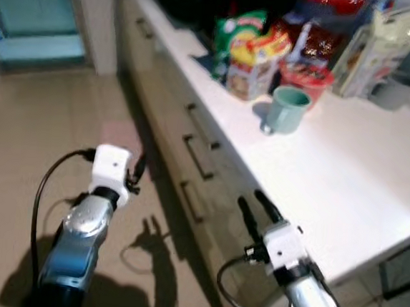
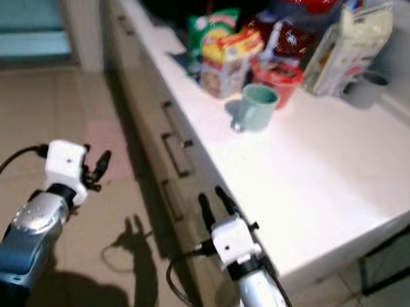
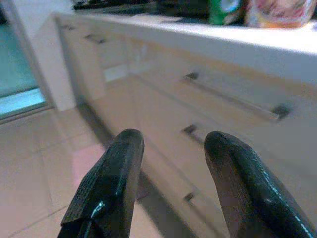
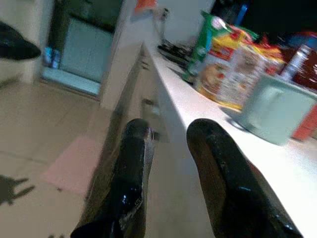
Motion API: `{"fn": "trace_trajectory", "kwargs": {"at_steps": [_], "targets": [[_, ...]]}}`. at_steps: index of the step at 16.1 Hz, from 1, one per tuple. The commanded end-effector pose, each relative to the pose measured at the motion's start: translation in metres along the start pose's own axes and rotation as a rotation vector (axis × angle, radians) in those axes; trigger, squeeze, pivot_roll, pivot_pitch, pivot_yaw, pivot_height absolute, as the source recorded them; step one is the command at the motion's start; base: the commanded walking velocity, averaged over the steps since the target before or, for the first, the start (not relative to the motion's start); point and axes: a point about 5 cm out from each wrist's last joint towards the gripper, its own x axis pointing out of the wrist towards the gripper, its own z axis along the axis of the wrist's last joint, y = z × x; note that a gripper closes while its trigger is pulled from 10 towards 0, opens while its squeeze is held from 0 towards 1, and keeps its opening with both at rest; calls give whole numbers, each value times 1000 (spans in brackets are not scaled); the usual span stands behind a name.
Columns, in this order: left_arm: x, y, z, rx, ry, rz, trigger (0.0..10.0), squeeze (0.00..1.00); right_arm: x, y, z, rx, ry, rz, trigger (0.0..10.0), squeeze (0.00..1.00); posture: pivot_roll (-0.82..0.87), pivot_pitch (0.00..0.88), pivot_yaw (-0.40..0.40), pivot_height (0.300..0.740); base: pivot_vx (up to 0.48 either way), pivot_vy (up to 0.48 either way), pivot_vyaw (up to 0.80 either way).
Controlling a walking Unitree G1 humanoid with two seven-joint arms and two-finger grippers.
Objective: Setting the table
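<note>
A pale green mug (image 1: 288,109) stands on the white counter (image 1: 347,173), in front of a red bowl (image 1: 306,77) and several food packets (image 1: 253,53). My right gripper (image 1: 256,205) is open and empty, held just off the counter's front edge, below and nearer than the mug (image 4: 274,109). My left gripper (image 1: 137,169) hangs open over the floor, out in front of the drawers (image 3: 223,99), holding nothing.
A row of drawers with bar handles (image 1: 197,156) runs under the counter. A grey cup (image 1: 396,90) and a tall carton (image 1: 376,46) stand at the back right. A dark sink (image 1: 186,4) lies farther along. Tiled floor (image 1: 34,138) stretches left toward a teal door (image 1: 31,9).
</note>
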Motion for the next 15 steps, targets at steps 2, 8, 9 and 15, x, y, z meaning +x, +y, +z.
{"fn": "trace_trajectory", "kwargs": {"at_steps": [2, 8, 9, 15], "targets": [[3, -13, 4, -12, -14, -52, 10000, 0, -5, -7, -4, -12, 26, -14, 10000, 0, 28, 0, -1, 740, 0, 480, 0], [3, -20, 0, -10, 15, -101, 10000, 0, -7, -8, -6, -6, 38, -16, 10000, 0, 23, 0, 0, 740, 0, 478, 0], [3, -20, 0, -7, 14, -105, 10000, 0, -7, -8, -6, -6, 38, -16, 10000, 0, 23, 0, 0, 740, 0, 469, 0], [5, -17, 0, 39, 22, -84, 10000, 0, -7, -11, -11, 25, 56, -40, 10000, 0, 24, 0, 4, 740, 0, 0, -400]]}}
